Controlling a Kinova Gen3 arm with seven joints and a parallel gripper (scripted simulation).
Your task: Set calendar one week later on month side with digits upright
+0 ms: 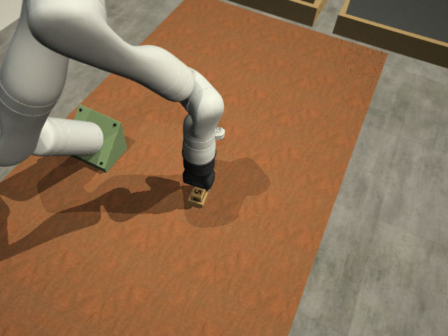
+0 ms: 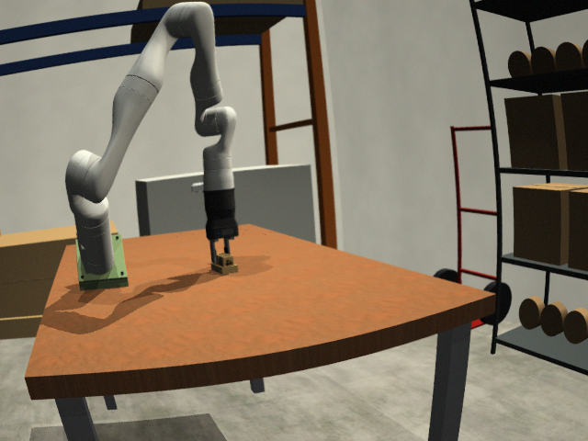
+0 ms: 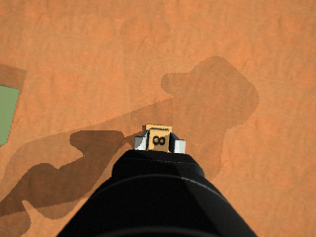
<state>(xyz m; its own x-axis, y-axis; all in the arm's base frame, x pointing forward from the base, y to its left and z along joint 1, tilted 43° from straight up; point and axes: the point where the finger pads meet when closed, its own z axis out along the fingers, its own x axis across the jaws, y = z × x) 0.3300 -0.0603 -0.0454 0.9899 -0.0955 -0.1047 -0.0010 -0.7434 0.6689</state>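
Note:
A small tan calendar tray (image 1: 198,203) (image 2: 222,271) sits on the orange table, near its middle. A tan digit cube (image 1: 197,190) (image 2: 228,260) (image 3: 158,139) stands in it, with an 8 on its top face. My gripper (image 2: 220,252) (image 3: 158,137) points straight down over the tray. Its two fingers press against opposite sides of this cube near its top. I cannot tell whether the cube rests on the tray floor. The second cube stands beside the first cube, with a 5 on its top face.
The arm's green base mount (image 1: 108,144) (image 2: 102,279) (image 3: 7,115) stands on the table to the left of the tray. Wooden-rimmed bins (image 1: 390,32) lie beyond the table's far end. A shelf rack (image 2: 541,189) with boxes stands off to the right.

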